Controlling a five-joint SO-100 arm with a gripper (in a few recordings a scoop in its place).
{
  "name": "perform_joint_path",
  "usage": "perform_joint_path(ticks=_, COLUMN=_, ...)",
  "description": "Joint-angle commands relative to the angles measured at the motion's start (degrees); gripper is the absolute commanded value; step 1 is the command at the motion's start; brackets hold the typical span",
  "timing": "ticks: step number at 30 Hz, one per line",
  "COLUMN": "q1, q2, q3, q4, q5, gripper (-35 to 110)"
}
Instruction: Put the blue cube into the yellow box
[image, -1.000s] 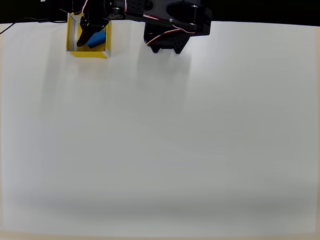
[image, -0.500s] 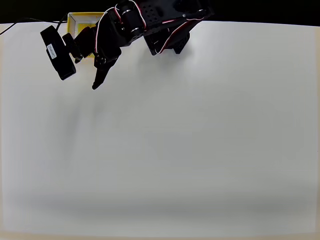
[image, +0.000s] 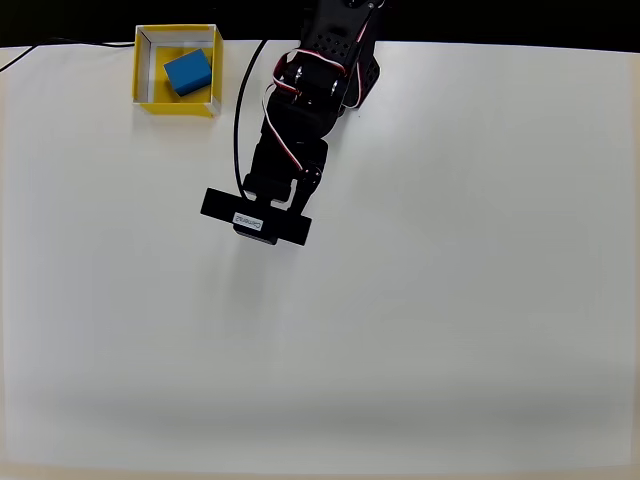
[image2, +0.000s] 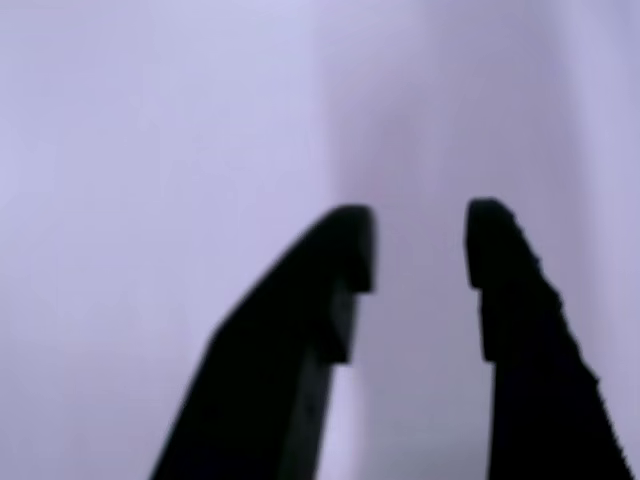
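The blue cube (image: 188, 72) lies inside the yellow box (image: 143, 98) at the table's far left corner in the overhead view. The black arm (image: 300, 110) reaches down the picture from the top centre, well to the right of the box, with its wrist camera bar (image: 255, 217) at its lower end hiding the fingers. In the wrist view my gripper (image2: 420, 245) is nearly closed: two black fingers (image2: 320, 290) stand slightly apart with only blurred white table between them and nothing held.
The white table (image: 400, 330) stretches wide below and right of the arm. A black cable (image: 240, 110) runs beside the arm, and a dark strip borders the table's top edge.
The arm has swung away from the yellow box, rightward and down the picture toward the table's middle. The blue cube now lies uncovered in the box.
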Motion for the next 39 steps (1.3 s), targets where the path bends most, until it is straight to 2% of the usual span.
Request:
perform_joint_path(ticks=1, q1=-4.66, q2=7.73, q3=7.56, q4=-3.52, q5=-2.02, gripper=0)
perform_joint_path(ticks=5, q1=-6.86, q2=14.94, q3=16.96, q4=-4.39, q5=-2.64, gripper=0)
perform_joint_path(ticks=11, q1=-10.72, q2=17.58, q3=21.18, q4=-0.79, q5=-1.41, gripper=0)
perform_joint_path(ticks=19, q1=-14.85, q2=18.28, q3=21.36, q4=13.1, q5=-0.7, gripper=0)
perform_joint_path(ticks=23, q1=-14.77, q2=18.28, q3=21.45, q4=24.35, q5=-0.97, gripper=0)
perform_joint_path(ticks=24, q1=-14.77, q2=18.37, q3=21.45, q4=25.14, q5=2.29, gripper=0)
perform_joint_path(ticks=39, q1=-14.59, q2=18.02, q3=21.45, q4=25.05, q5=4.83, gripper=0)
